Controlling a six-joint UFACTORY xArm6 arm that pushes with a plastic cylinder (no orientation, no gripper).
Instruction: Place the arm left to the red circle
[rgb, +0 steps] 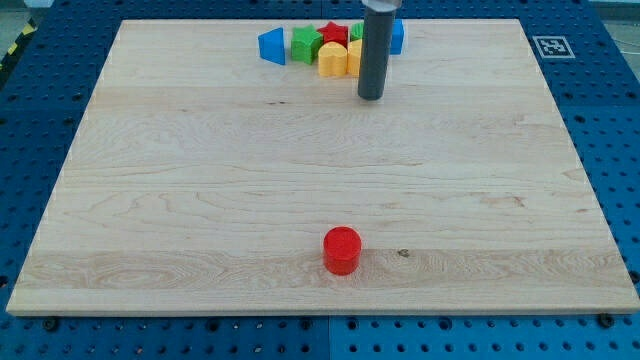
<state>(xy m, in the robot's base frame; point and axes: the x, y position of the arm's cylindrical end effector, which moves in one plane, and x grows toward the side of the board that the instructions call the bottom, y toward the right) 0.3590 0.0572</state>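
I have no jaws, only my tip (371, 97) by the block pile at the frame's top, and the red circle (341, 250) sits far below at bottom middle, so a push straight down from here could not touch it.

A red circle (342, 250), a short cylinder standing upright on its flat base, is seen on the wooden board. It is placed close to the board's bottom edge, roughly midway between the bottom-left and bottom-right corners, with its round top face up. It is set well apart from everything else.
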